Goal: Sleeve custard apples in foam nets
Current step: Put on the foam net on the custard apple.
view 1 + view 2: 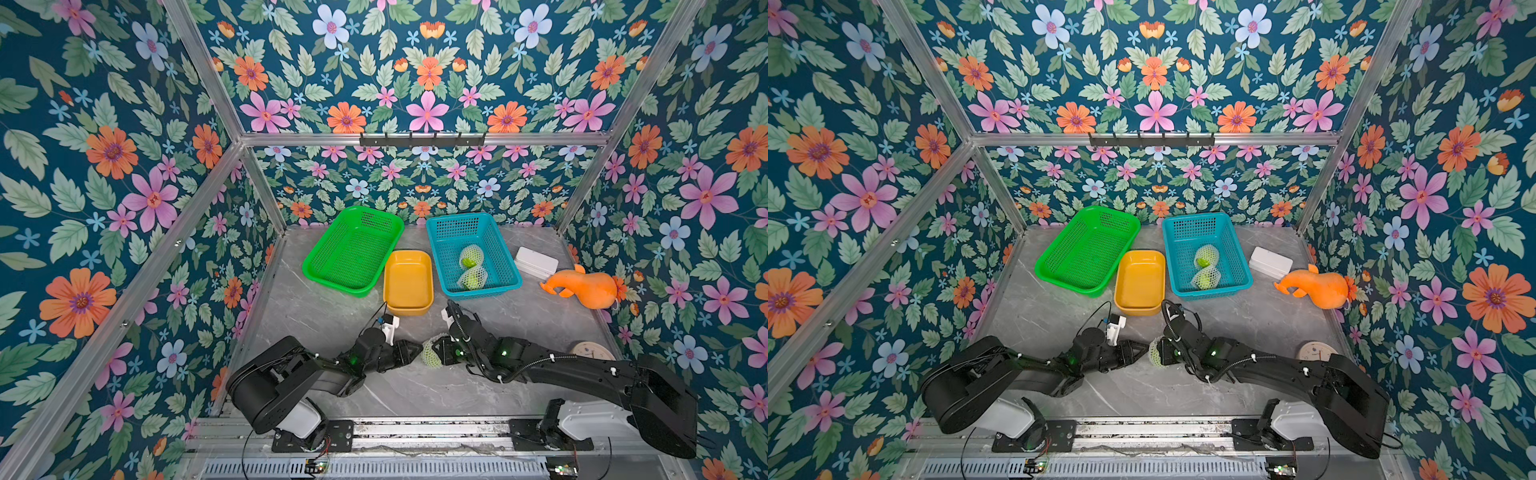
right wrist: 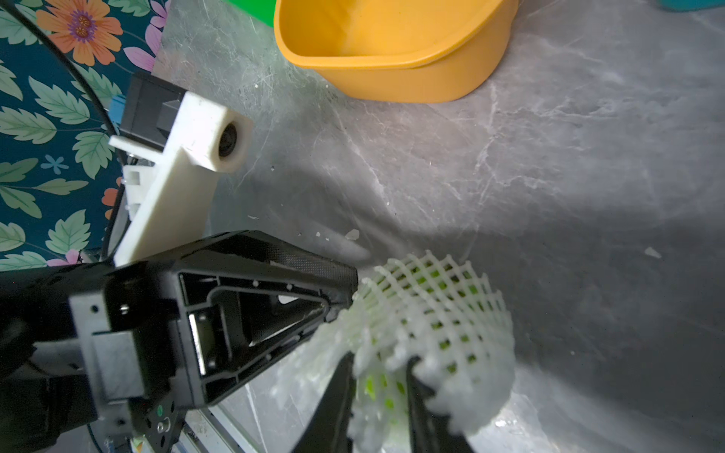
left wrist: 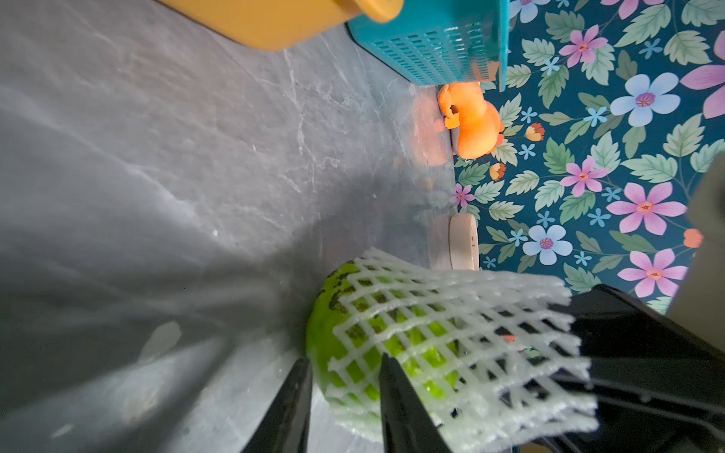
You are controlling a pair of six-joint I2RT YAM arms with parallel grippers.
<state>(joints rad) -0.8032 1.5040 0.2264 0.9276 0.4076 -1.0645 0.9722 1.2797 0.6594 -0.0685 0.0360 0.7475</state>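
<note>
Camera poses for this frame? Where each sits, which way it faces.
Top views: overhead behind the robot, facing down at the table; left arm, right arm show.
Left wrist: along left end effector toward netted custard apple.
Right wrist: along right end effector toward foam net; left end effector shows too.
Shared: both wrist views show the foam net and yellow tub.

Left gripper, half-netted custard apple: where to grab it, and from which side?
Take the custard apple by its bare green end, jaws across the round body, coming in from the left gripper side. The foam net covers the rest, and the right gripper pinches the net's open end on the opposite side.
</note>
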